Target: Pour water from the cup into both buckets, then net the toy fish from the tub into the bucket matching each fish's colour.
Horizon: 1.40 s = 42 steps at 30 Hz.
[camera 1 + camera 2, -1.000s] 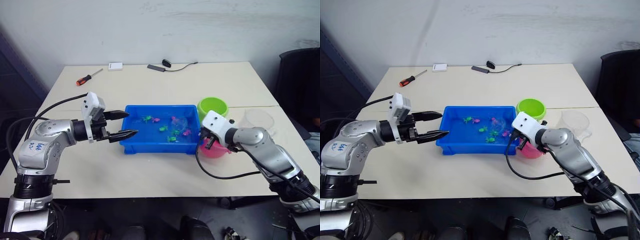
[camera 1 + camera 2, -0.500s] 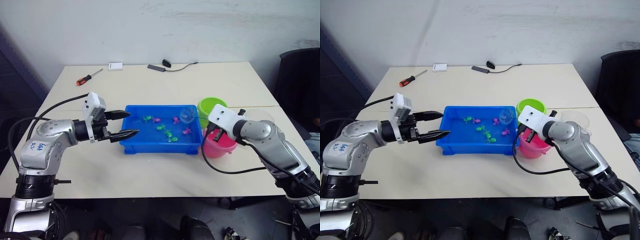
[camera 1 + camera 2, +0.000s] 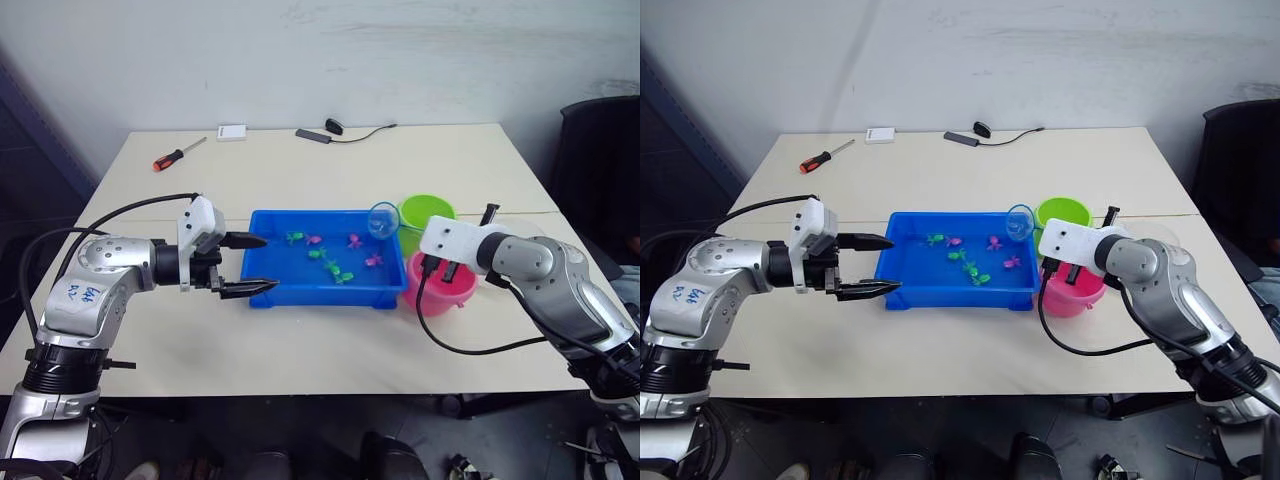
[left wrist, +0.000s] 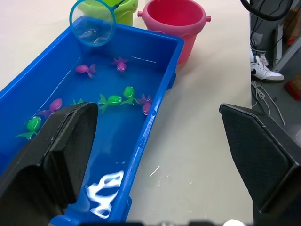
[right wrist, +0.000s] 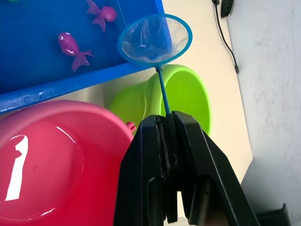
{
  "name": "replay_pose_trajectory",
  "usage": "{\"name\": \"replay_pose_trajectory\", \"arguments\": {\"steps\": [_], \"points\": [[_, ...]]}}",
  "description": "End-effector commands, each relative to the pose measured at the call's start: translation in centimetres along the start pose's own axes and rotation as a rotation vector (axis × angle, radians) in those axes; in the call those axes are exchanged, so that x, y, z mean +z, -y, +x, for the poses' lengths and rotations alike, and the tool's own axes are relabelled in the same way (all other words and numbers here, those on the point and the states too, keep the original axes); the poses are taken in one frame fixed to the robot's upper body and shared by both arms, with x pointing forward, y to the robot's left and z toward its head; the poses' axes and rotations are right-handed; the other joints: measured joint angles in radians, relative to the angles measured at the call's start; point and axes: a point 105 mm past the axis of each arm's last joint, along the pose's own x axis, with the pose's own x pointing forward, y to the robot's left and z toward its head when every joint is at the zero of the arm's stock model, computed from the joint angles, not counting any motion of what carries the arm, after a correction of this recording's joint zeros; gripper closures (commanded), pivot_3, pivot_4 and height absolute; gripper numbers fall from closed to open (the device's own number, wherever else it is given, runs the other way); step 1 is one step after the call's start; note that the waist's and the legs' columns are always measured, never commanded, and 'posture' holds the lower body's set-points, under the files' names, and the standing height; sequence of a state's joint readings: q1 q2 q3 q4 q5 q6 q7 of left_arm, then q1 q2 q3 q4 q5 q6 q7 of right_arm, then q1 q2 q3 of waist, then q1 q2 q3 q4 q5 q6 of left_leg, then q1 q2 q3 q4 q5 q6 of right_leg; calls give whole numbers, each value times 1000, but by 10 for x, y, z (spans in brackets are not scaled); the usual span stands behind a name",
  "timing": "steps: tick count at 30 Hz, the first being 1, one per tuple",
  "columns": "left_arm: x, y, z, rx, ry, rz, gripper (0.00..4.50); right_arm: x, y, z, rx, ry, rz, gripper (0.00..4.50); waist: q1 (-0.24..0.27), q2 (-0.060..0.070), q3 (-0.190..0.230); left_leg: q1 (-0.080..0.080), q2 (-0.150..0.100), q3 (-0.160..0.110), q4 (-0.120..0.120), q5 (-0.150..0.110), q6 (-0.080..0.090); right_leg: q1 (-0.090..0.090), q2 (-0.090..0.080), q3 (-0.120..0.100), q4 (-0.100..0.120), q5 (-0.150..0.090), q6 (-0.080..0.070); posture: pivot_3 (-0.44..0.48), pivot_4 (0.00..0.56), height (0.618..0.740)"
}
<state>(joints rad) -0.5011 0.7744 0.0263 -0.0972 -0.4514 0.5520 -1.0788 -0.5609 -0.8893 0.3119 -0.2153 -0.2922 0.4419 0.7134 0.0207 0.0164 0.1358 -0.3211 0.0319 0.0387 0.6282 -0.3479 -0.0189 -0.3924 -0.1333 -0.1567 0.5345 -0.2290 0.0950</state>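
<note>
The blue tub (image 3: pixel 262 291) sits mid-table with several green and pink toy fish (image 4: pixel 112 99) in water. My left gripper (image 3: pixel 268 264) is open at the tub's left end, holding nothing. My right gripper (image 5: pixel 164 121) is shut on the net's thin stick. The net (image 3: pixel 382 219) has its light blue hoop raised over the tub's far right corner, beside the green bucket (image 3: pixel 427 212), and the mesh looks empty. The pink bucket (image 3: pixel 440 288) holds water and stands under my right wrist. The clear cup (image 3: pixel 517 228) is mostly hidden behind my right arm.
An orange-handled screwdriver (image 3: pixel 178 153), a small white box (image 3: pixel 231 131) and a black cabled device (image 3: pixel 330 130) lie along the far table edge. A black chair (image 3: pixel 600 170) stands at the right side.
My right gripper has lifted the net out of the tub and carried it right, toward the buckets. My left gripper has shifted slightly toward the tub and turned.
</note>
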Motion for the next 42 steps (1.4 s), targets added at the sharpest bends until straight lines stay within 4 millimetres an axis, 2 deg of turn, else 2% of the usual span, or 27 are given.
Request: {"name": "replay_pose_trajectory", "arguments": {"steps": [1, 16, 22, 27, 33, 39, 42], "points": [[5, -3, -4, 18, 12, 25, 18, 7, 0, -5, -5, 22, -102, 4500, 0, 0, 0, 0, 0, 0, 0, 0, 0, 0, 0, 0, 0, 0, 0, 0, 150, 740], [7, -6, -4, 38, 36, 22, 18, 17, -19, 4, -5, 71, -353, 4500, -3, 0, 0, 0, 0, 0, 0, 1, -1, 0, 0, 0, 0, 0, 0, 0, 150, 740], [8, -6, -5, 44, 40, 23, 18, 16, -30, 4, 35, 87, -367, 4500, -4, 0, 0, 0, 0, 0, 0, 1, -2, 0, 0, 0, 0, 0, 0, 0, 150, 740], [8, -6, -4, 44, 43, 22, 18, 23, -21, 1, 1, 106, -341, 4500, -7, 0, 0, 0, 0, 0, 0, 1, -2, 0, 0, 0, 1, 0, 0, 0, 150, 740], [8, -7, -3, 44, 47, 22, 18, 20, -7, 0, -54, 78, -375, 4500, -9, 0, 0, 1, 0, 0, 0, 1, -2, 0, 0, 0, 1, 0, 0, 0, 150, 740], [8, -6, -2, 46, 50, 24, 18, 18, -3, 4, -83, 62, -423, 4500, -10, 0, 0, 1, 0, 0, 0, 1, -2, 1, 0, 0, 1, 0, 0, 0, 150, 740], [9, -7, -2, 50, 53, 26, 18, 17, -8, 6, -59, 61, -474, 4500, -10, 0, 0, 1, 0, 0, 0, 2, -2, 1, 0, 0, 1, 0, 0, 0, 150, 740]]}}
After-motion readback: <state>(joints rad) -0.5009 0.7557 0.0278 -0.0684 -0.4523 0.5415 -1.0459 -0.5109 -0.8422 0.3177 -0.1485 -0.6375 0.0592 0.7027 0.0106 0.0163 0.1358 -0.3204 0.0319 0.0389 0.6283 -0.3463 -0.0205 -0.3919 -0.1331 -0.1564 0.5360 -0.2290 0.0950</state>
